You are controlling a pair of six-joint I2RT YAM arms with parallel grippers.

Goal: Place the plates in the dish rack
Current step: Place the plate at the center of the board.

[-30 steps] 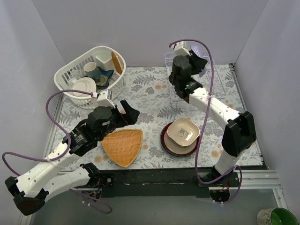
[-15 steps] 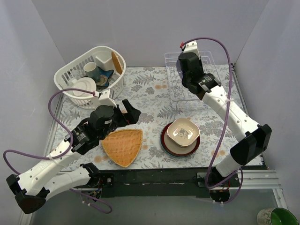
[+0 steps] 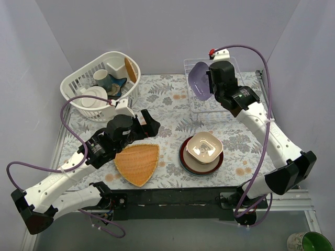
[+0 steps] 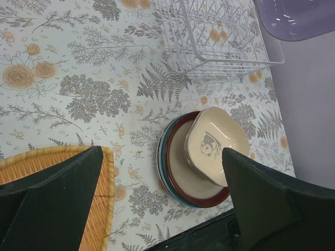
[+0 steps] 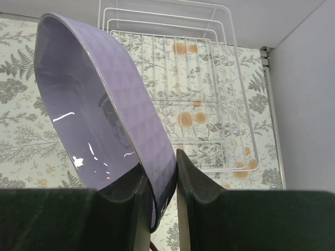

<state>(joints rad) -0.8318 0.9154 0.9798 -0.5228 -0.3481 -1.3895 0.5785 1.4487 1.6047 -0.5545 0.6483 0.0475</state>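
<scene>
One lilac dish (image 5: 104, 120) stands on edge, pinched at its rim by the right claw (image 5: 158, 178). The white wire dish rack (image 5: 194, 103) lies just beyond and below that claw. Meanwhile our left claw (image 4: 159, 157) hangs spread wide, holding nothing, with the cream dish (image 4: 215, 144) atop the dark red-brown plate (image 4: 183, 180) below it. We see floral-print cloth (image 3: 167, 104) across the table and pale grey walls (image 3: 157, 31) behind.

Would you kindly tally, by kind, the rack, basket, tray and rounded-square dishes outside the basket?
Wire dish rack: 1
Plastic basket: 1
Woven tray: 1
Rounded-square dishes: 2 (lilac dish, cream dish)
Total: 5
</scene>
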